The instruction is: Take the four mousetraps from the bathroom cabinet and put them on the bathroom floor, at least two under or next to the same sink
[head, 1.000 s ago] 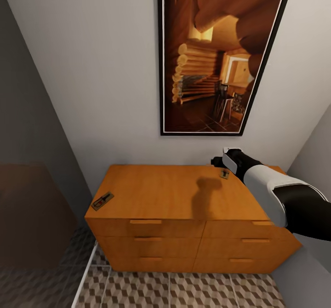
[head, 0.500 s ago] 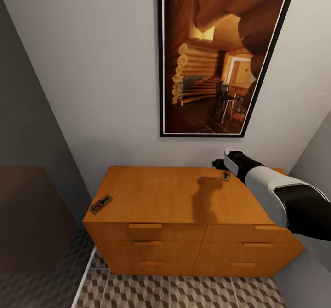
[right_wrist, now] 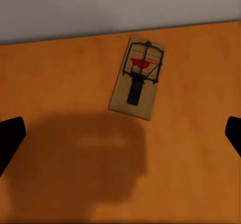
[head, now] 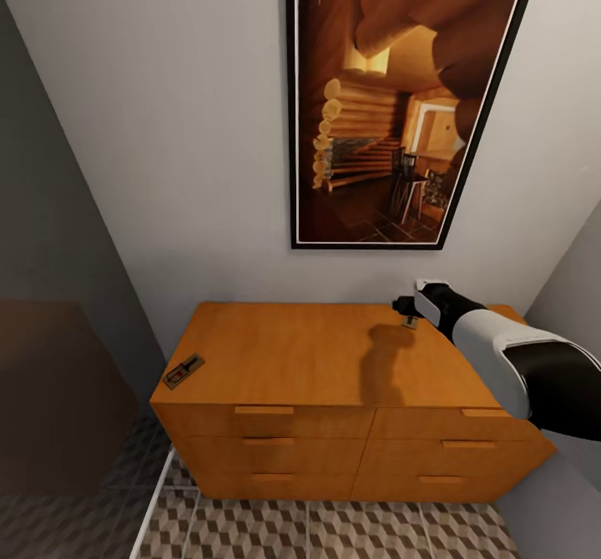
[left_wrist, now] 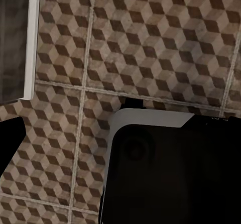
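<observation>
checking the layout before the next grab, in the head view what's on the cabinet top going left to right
mousetrap at the left edge → bare cabinet top → arm's shadow → second mousetrap, with the right pincer right above it

No legible text, labels, brands or numbers in any view. Checked the mousetrap (right_wrist: 137,78) ahead of the right gripper's fingertips: plain wood board, dark wire, a red patch, no print on it. Second mousetrap (head: 184,370) at the left front corner of the cabinet (head: 284,359) top, well away from the tool: too small to show any marking. Drawer fronts are unmarked. Framed picture (head: 401,100) on the wall above shows a log-cabin interior, no caption or signature resolvable. Floor tiles (left_wrist: 150,43) under the left wrist camera carry a cube pattern only, no characters.
</observation>
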### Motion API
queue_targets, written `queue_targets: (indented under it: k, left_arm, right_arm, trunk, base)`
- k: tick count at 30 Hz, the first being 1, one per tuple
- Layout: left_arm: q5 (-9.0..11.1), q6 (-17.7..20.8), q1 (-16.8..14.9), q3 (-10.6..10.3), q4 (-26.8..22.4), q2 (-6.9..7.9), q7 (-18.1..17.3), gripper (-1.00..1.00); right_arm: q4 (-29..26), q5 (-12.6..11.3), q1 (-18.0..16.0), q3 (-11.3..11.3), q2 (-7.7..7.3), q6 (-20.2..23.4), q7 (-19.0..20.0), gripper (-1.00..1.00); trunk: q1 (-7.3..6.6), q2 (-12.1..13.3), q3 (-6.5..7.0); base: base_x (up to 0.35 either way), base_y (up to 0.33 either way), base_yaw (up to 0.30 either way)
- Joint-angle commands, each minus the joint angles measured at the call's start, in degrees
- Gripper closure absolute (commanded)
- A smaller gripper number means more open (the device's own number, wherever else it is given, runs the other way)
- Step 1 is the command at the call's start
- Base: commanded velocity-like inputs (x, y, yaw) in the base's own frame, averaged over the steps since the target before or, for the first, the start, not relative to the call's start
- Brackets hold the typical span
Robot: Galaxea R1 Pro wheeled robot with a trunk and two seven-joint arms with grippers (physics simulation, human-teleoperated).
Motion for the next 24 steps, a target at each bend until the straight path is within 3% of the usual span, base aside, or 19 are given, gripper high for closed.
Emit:
queue_targets:
  k: [1, 16, 24]
  left_arm:
    - [0.53, -0.16, -0.04, -0.50, -0.01, 0.03, 0.26, -1.00]
    - [0.53, -0.18, -0.05, -0.50, 0.00, 0.03, 0.26, -1.00]
    - [0.53, -0.17, -0.05, -0.50, 0.00, 0.03, 0.26, -1.00]
  right_arm:
    - [-0.12, -0.62, 0.04, 0.48, -0.13, 0.31, -0.09, -1.00]
    - [-0.15, -0.74, 0.31, 0.49, -0.58, -0.02, 0.32, -1.00]
    - [-0.08, -0.73, 0.39, 0.48, -0.58, -2.81, 0.34, -1.00]
  trunk:
    - [0.03, -0.12, -0.11]
    - [0.03, -0.12, -0.11]
    - [0.03, -0.12, -0.11]
  base:
    - [0.000, 0.000, 0.000]
    - [0.000, 0.000, 0.000]
    - [0.000, 0.000, 0.000]
